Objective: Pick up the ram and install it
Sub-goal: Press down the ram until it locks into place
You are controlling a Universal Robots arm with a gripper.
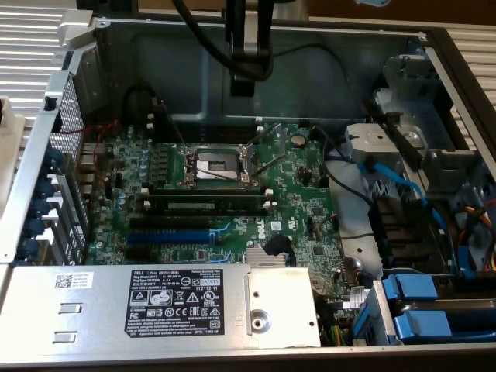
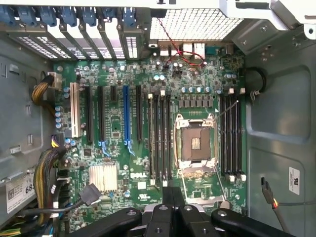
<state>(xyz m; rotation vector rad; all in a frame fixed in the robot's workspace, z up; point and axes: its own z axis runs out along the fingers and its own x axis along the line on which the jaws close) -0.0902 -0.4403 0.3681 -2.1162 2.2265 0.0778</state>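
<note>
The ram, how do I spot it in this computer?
Find the green motherboard and the square silver processor socket in its middle. Between that socket and the blue slot lies the ram. Its neighbours are bare black slots; it is a green stick with a pale label.

Black, glossy gripper, close up

In the wrist view the black plastic-and-metal gripper [image 2: 172, 197] shows two flat fingers [image 2: 167, 196] pressed side by side, flanked by rounded link arms that each carry a silver screw head; in the exterior view, a dark, smooth arm column [image 1: 249, 39] with a thick black cable [image 1: 194, 35] curving down beside it
</note>
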